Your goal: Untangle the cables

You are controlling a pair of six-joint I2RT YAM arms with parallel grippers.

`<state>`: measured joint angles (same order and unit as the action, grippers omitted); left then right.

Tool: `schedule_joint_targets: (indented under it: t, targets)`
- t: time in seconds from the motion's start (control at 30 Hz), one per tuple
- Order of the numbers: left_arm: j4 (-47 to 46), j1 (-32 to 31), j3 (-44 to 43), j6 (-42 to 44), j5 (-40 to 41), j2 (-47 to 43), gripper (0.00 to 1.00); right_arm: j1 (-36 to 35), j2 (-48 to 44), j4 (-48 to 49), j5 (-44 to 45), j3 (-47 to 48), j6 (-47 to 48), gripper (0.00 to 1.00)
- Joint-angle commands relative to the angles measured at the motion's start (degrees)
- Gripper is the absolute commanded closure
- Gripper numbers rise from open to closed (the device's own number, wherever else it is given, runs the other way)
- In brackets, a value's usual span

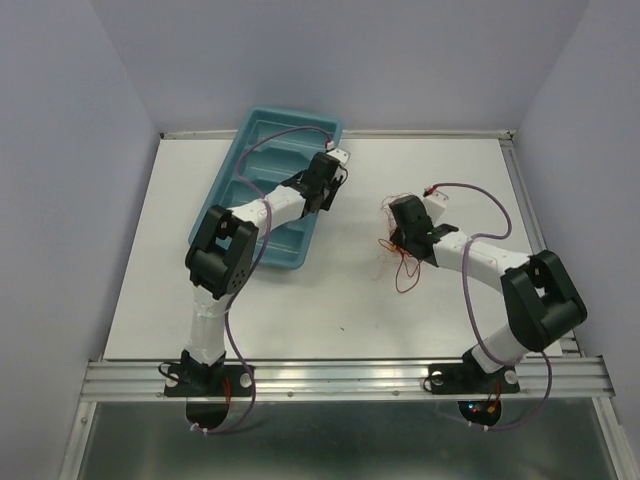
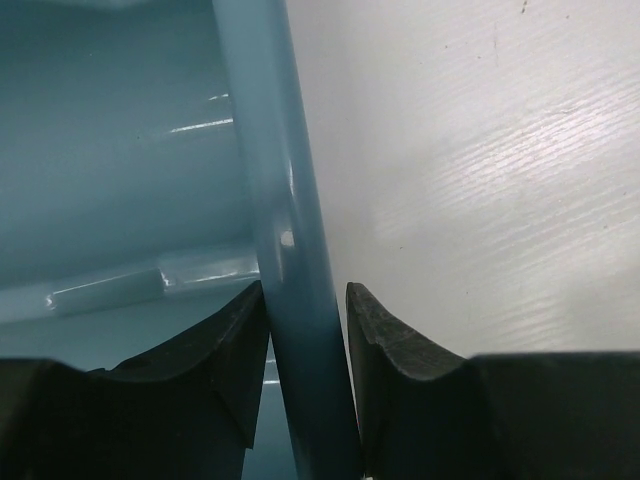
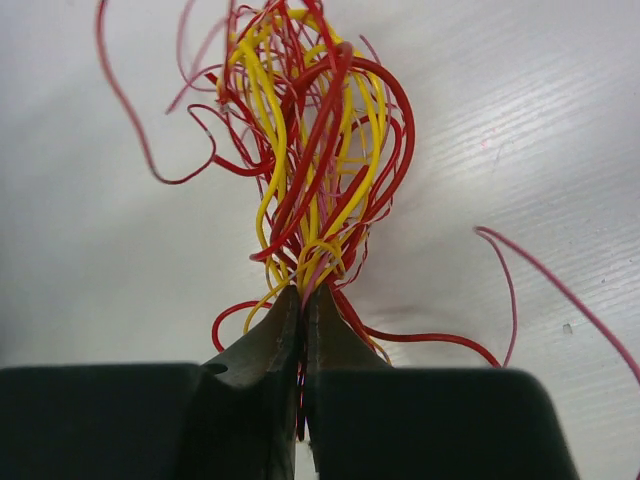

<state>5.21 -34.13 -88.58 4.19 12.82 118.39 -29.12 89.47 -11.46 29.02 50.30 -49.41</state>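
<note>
Pinches the cables (image 3: 310,150) at the bundle's base, centre-right of the top view, right gripper (image 3: 303,300) clamped on them — likely for pulling strands loose. Clamps left gripper (image 2: 305,300) across the tray rim (image 2: 265,150), upper left, probably steadying it.

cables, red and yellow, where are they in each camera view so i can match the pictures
top external: cables lie right of centre on the white table, under the right end effector.
left wrist: not in it; only the teal tray rim between the left end effector fingers.
right wrist: upper centre, bundle pinched in the shut right end effector.
shared landmark: the right end effector, in top external and right wrist.
</note>
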Motion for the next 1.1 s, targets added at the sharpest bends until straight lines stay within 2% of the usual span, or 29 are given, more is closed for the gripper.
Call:
schedule_joint_targets:
  t: [0.0, 0.13, 0.23, 0.47, 0.6, 0.63, 0.7, 0.9, 1.0, 1.07]
  targets:
    - [-1.3, 3.7, -0.6, -2.2, -0.1, -3.7, 0.53, -0.1, -8.6, 7.3, -2.8, -1.6, 4.0, 0.99]
    - [-0.3, 6.4, -0.3, -6.9, -2.7, -3.4, 0.53, -0.1, -10.8, 8.7, -4.0, -3.1, 4.3, 1.00]
    - [-0.4, 6.1, 2.6, -11.0, -3.1, -5.4, 0.55, -0.1, -11.0, 8.7, -4.2, -3.2, 4.2, 1.00]
    - [2.8, 5.7, 1.7, -20.0, 9.4, -5.8, 0.54, -0.1, -11.7, 8.7, -3.8, -3.5, 4.0, 1.00]
    - [4.2, 6.3, 0.0, -21.7, 10.0, -5.1, 0.53, -0.1, -11.8, 8.9, -3.9, -3.5, 4.3, 0.99]
    - [4.2, 6.2, -0.3, -21.6, 10.4, -5.2, 0.50, -0.1, -11.6, 9.0, -4.1, -3.5, 4.5, 0.99]
    - [3.8, 6.2, -0.4, -19.4, 8.5, -6.3, 0.33, -0.1, -11.1, 9.3, -5.5, -3.1, 5.4, 0.99]
    - [1.1, 2.8, 2.3, -13.1, 6.7, -11.1, 0.06, -0.1, -10.5, 10.9, -8.9, -3.2, 7.6, 0.97]
    - [-4.5, 2.5, 6.6, -9.5, 4.2, -15.6, 0.01, -0.1, -10.8, 13.8, -14.8, -4.0, 11.3, 0.92]
    - [-9.8, 2.3, 14.2, -6.2, 2.0, -22.0, 0.01, -0.1, -11.2, 16.3, -17.5, -5.1, 12.7, 0.90]
